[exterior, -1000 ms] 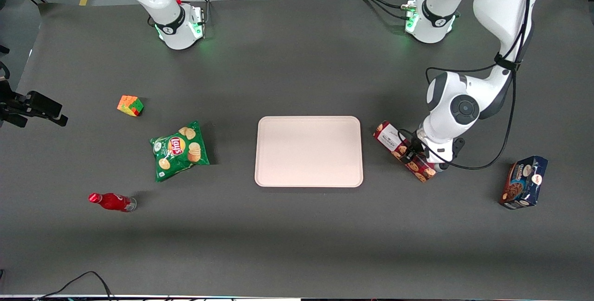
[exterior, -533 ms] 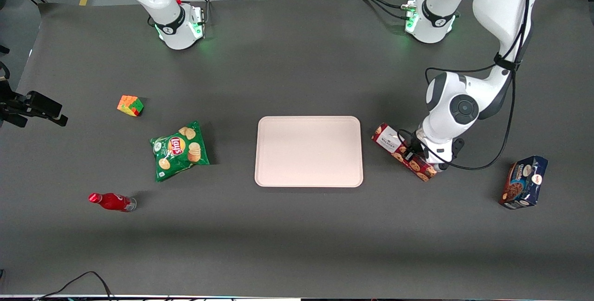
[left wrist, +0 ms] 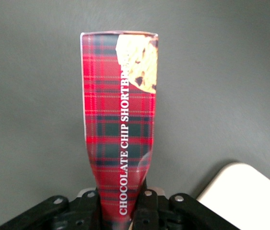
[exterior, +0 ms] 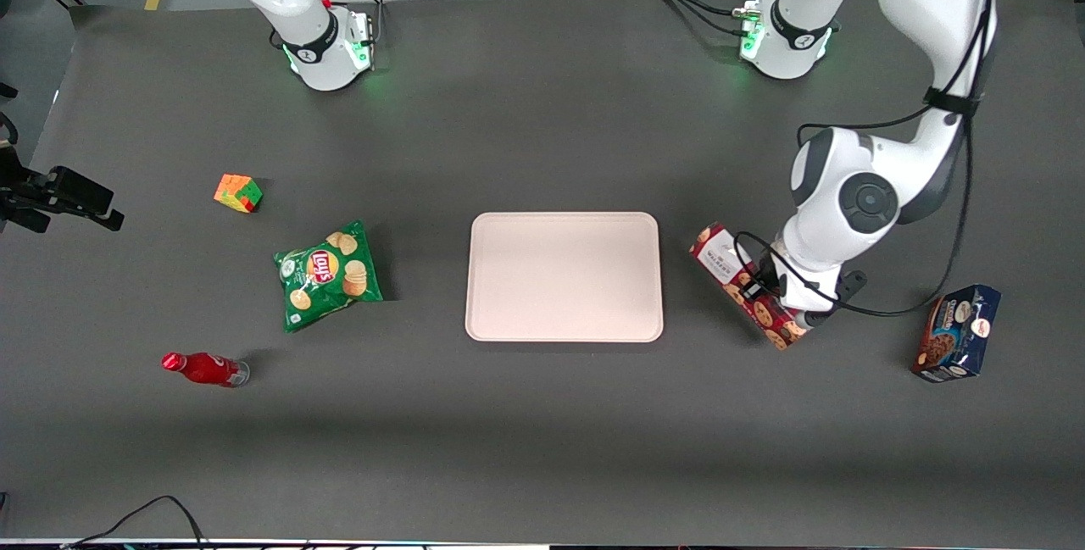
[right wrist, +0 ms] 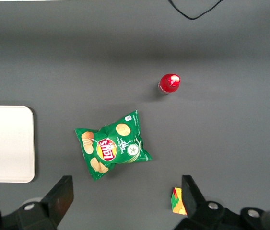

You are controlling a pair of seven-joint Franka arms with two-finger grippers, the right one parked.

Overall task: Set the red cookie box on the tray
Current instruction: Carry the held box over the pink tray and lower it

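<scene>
The red cookie box (exterior: 736, 279), a long plaid carton with a white label at one end, hangs tilted just above the table beside the tray (exterior: 564, 279), toward the working arm's end. My gripper (exterior: 770, 294) is shut on it, with a finger (left wrist: 146, 203) pressed against each long side. In the left wrist view the box (left wrist: 120, 120) stretches away from the gripper (left wrist: 120, 206) over bare table, and a corner of the pale pink tray (left wrist: 250, 196) shows beside it. Nothing lies on the tray.
A dark-blue cookie package (exterior: 958, 332) stands toward the working arm's end. Toward the parked arm's end lie a green chips bag (exterior: 327, 274), a colour cube (exterior: 238, 192) and a red bottle (exterior: 203, 369).
The gripper has risen with the red cookie box in it and shifted slightly toward the front camera. The box no longer rests on the table.
</scene>
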